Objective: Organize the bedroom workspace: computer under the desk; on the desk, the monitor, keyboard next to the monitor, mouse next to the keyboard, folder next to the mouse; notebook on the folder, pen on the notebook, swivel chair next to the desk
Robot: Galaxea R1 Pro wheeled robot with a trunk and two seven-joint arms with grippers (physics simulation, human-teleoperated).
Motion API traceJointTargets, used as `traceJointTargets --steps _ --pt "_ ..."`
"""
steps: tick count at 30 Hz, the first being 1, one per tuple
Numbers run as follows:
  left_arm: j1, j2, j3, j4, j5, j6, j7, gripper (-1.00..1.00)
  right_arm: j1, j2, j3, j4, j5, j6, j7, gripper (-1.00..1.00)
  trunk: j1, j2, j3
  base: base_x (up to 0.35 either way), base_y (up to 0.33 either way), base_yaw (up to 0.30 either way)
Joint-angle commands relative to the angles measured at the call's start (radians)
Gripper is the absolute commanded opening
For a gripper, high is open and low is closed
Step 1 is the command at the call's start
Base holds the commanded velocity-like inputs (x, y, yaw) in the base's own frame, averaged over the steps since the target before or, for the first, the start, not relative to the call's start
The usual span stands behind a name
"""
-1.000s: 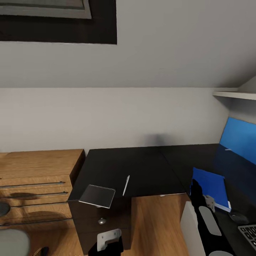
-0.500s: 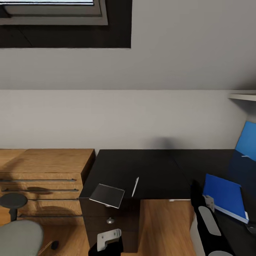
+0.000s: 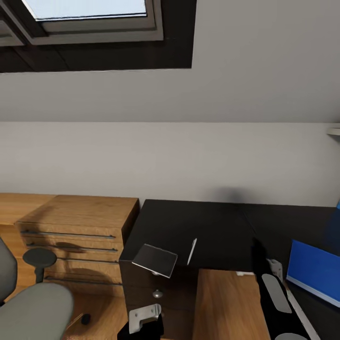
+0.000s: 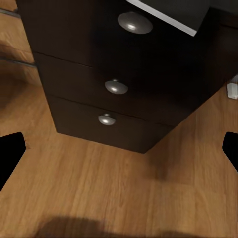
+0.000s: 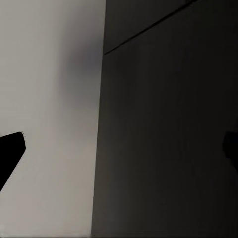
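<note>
The desk [image 3: 203,224] has a glossy black top with a dark drawer unit [image 4: 114,84] under its near left corner. The dark grey notebook [image 3: 155,260] lies on that corner, overhanging the edge. The white pen [image 3: 192,251] lies just right of it. The blue folder [image 3: 312,270] lies flat on the desk at the right, cut by the picture's edge. The grey swivel chair [image 3: 33,309] stands at the lower left, in front of the dresser. My left gripper [image 4: 119,153] is open and empty above the wood floor before the drawers. My right gripper [image 5: 119,153] is open and empty over the desk top by the wall.
A light wooden dresser [image 3: 80,219] stands against the wall, touching the desk's left side. A dark-framed skylight [image 3: 89,19] sits in the sloped ceiling. Wood floor [image 3: 226,302] shows in the desk's inner corner. My right forearm [image 3: 276,293] reaches over the desk beside the folder.
The camera has turned left and up: the folder slid to the right edge, the keyboard left the picture, the chair and skylight came further in. Both arms hold their place in the picture.
</note>
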State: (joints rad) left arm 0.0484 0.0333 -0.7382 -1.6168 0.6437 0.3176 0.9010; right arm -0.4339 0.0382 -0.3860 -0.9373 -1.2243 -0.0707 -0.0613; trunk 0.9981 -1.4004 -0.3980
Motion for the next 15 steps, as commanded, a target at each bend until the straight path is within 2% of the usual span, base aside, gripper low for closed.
traceJointTargets --steps 1,15 --pt "-0.001 0.0 -0.001 -0.002 0.004 0.005 0.006 1.0 0.0 0.002 0.0 -0.002 -0.011 -0.003 -0.003 1.0 0.0 -0.001 0.0 0.0 0.0 0.199" --pt "-0.001 0.0 -0.002 -0.002 0.004 0.005 0.006 1.0 0.0 0.004 0.001 -0.002 -0.011 -0.003 -0.005 1.0 0.0 -0.001 0.015 0.0 0.0 0.211"
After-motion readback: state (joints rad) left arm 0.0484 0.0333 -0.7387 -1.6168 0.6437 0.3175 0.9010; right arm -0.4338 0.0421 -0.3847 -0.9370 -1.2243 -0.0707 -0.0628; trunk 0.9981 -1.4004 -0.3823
